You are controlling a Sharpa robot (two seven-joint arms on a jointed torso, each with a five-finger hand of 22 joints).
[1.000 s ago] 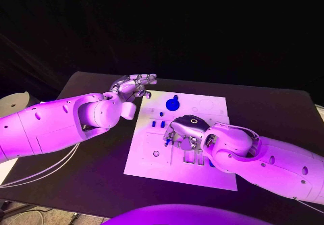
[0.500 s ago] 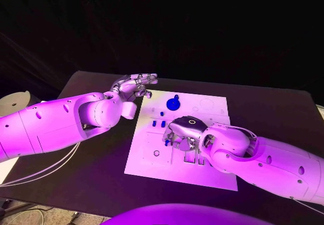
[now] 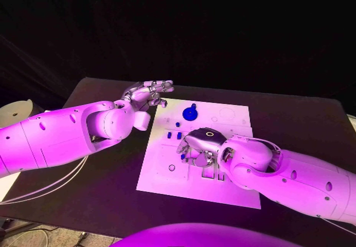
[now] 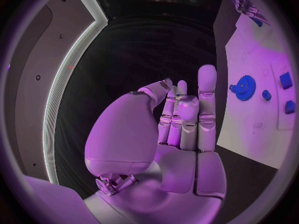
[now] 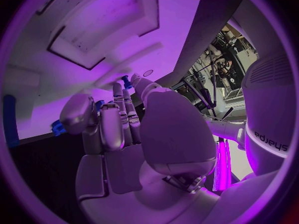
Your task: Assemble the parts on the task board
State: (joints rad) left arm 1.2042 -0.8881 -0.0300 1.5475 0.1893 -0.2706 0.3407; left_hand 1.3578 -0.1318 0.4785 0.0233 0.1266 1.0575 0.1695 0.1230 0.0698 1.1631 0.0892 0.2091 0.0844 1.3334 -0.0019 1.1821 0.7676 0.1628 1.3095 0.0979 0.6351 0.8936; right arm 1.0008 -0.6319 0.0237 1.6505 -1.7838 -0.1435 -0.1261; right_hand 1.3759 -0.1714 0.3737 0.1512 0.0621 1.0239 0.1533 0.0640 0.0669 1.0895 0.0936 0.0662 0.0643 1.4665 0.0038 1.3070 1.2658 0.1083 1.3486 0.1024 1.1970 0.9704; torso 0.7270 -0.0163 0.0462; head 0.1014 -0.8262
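Right hand over flat white task board

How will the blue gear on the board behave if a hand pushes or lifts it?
The gear looks like rigid plastic, so probably stiff and light. It lies flat on the smooth white board, so a push would likely slide it rather than tip it. Set on edge, its round toothed rim could roll. Its thinness may make pinching awkward.
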